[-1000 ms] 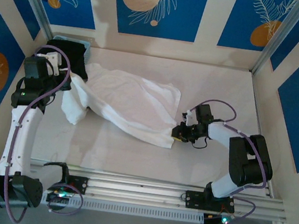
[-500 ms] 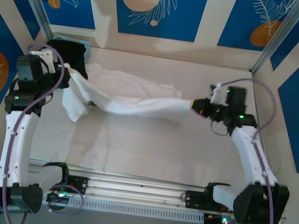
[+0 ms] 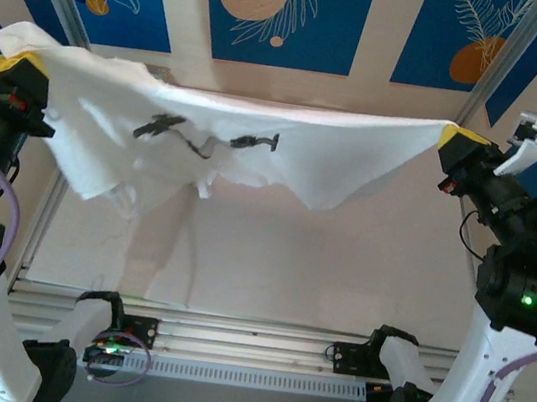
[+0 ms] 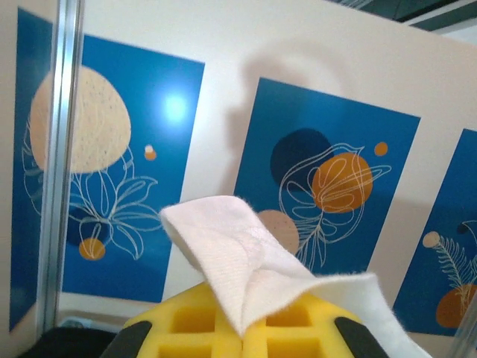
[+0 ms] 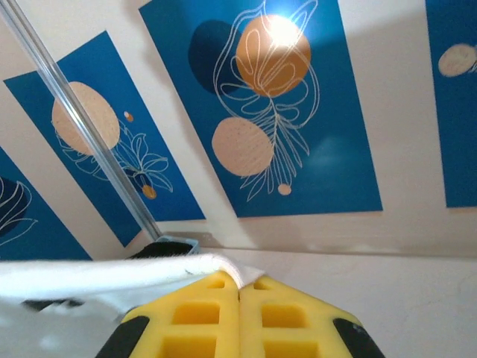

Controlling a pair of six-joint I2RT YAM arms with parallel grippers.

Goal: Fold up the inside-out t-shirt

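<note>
White inside-out t-shirt (image 3: 337,151) hangs stretched between left gripper (image 3: 13,66) and right gripper (image 3: 456,138), both clamped on its edges; no fold made yet.

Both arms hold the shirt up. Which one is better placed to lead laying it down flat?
Probably left: most of the t-shirt hangs spread out between the grippers, with more of it toward the left, so lowering there settles the bulk first. The right gripper just holds a taut, thin corner.
</note>
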